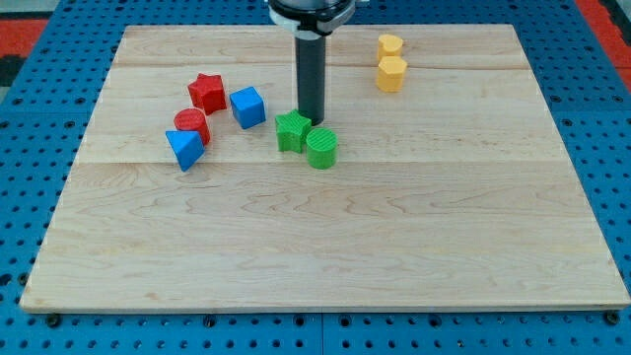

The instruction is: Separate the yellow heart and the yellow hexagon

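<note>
Standing upright near the view's top centre, the dark rod set my tip [315, 122] just behind the green star-shaped block [292, 130] and green cylinder [321, 148]; no claw showed. At upper right, the yellow heart block [390, 45] and yellow hexagon block [391, 73] sat just beside each other on the pale wooden tabletop [325, 247]. Left lay the blue cube [247, 106], red star [207, 92], red cylinder [192, 124] and blue triangle [184, 148].

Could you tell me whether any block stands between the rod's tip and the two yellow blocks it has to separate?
Nothing visible does. My tip sits beside the green star and green cylinder, which lie on its near side. The board toward the view's upper right, up to the touching yellow heart and yellow hexagon, holds no blocks.
</note>
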